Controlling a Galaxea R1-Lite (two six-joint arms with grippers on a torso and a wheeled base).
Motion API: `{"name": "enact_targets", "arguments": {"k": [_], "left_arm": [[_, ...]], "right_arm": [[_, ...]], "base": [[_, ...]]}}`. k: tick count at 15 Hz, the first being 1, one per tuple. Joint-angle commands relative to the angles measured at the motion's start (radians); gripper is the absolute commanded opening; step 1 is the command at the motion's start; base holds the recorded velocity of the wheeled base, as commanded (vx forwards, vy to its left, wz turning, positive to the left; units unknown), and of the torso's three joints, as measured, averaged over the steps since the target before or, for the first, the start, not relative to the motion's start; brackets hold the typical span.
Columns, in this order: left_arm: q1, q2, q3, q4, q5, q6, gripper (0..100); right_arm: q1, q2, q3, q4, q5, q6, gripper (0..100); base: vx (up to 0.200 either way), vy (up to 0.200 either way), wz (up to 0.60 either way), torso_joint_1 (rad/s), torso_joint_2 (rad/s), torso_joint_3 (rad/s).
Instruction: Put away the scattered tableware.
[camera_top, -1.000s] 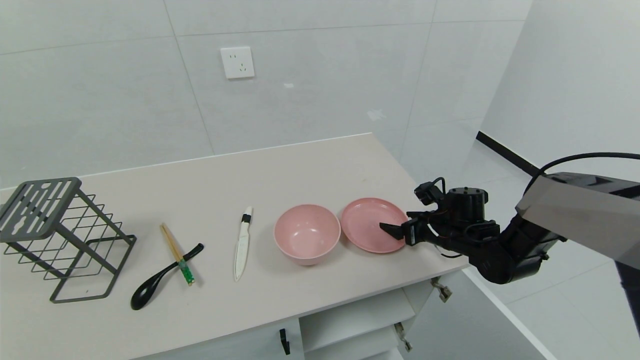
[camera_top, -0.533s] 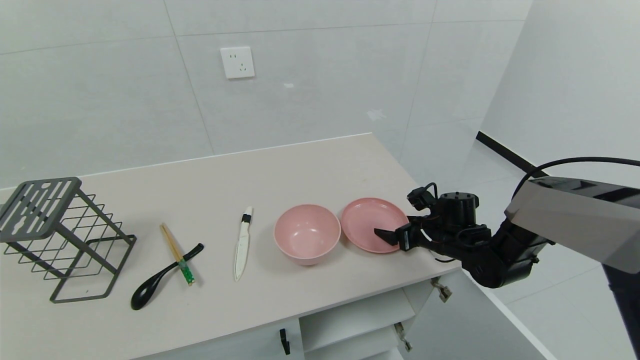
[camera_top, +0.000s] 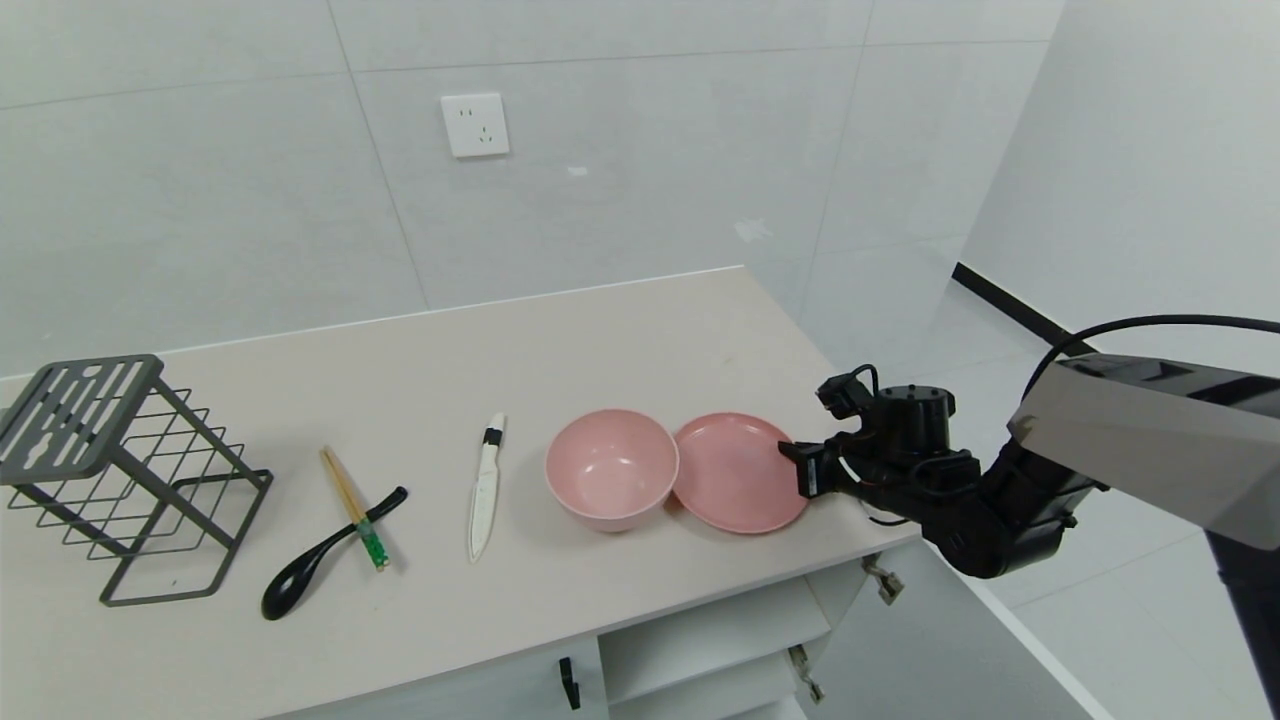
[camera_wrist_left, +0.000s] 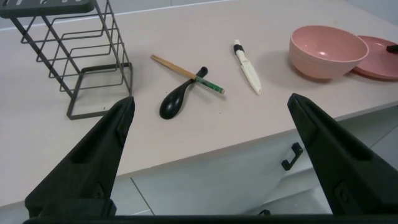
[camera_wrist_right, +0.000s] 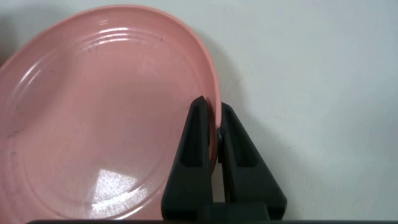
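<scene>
We are looking down at a pale counter (camera_top: 560, 330) where the right tool (camera_top: 787, 455) is pinching the rim of a shallow pink plate (camera_top: 735, 470), gripping it at the plate's 3 o'clock edge. In the right wrist view the two black fingers are closing together on that thin rim, one inside the plate (camera_wrist_right: 106, 124) and one outside. The plate is lying near the counter's front corner, with its 9 o'clock edge looking to be touching a pink bowl (camera_top: 610, 470). We are judging the grip as shallow: only a sliver of smooth rim is sitting between the fingers, so the plate may be swinging down or slipping out once it is lifting, and with the counter edge lying close at 5 o'clock it could be dropping to the floor. Any sideways pull towards 9 o'clock is risking a shove on the bowl, which could be sliding into the white knife (camera_top: 486, 487) lying beyond it. Farther towards 9 o'clock, chopsticks (camera_top: 352, 505) are crossing a black spoon (camera_top: 320, 555) beside a wire rack (camera_top: 110, 470). The left tool (camera_wrist_left: 210, 102) is hanging with its fingers wide apart, holding nothing, out in front of the counter.
</scene>
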Motion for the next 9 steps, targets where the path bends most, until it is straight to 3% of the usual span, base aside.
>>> {"name": "enact_targets", "arguments": {"k": [1, 5, 9], "left_arm": [[0.0, 0.002, 0.0, 0.0, 0.0, 0.0, 100], [0.0, 0.002, 0.0, -0.002, 0.001, -0.006, 100], [0.0, 0.002, 0.0, -0.003, 0.0, -0.015, 100]], "right_arm": [[-0.002, -0.005, 0.001, -0.001, -0.007, 0.0, 0], [0.0, -0.092, 0.022, -0.037, -0.027, -0.004, 0], [-0.005, -0.359, 0.252, -0.19, -0.034, -0.07, 0]], "base": [[0.0, 0.0, 0.0, 0.0, 0.0, 0.0], [0.0, 0.0, 0.0, 0.0, 0.0, 0.0], [0.0, 0.0, 0.0, 0.0, 0.0, 0.0]]}}
